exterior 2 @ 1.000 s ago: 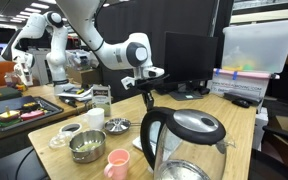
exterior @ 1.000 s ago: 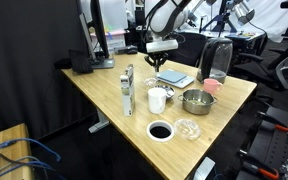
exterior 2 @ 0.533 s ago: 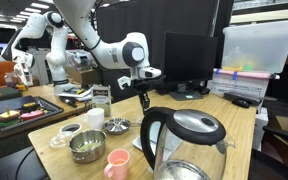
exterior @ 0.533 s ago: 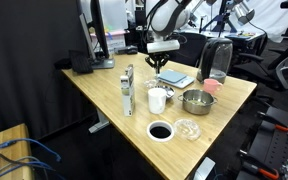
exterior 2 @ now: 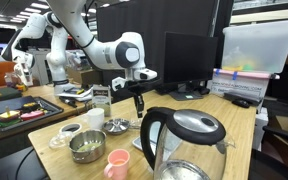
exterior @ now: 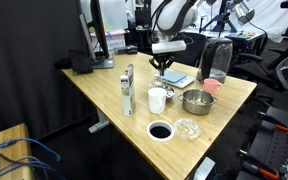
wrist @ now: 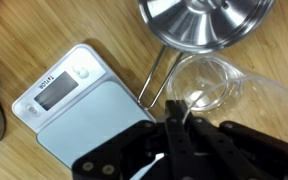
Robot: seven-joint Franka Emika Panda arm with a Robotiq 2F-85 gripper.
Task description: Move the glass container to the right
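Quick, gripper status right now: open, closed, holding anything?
Gripper: closed, holding the glass container by its rim.

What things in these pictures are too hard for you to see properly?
Pincer, wrist view: dark, but can be seen to be closed.
Glass container, wrist view: its near side is hidden behind the pincer.
Metal lid, wrist view: cut off by the top edge.
Scale, wrist view: screen too blurry to read.
Kettle, in an exterior view: bottom cut off by the edge.
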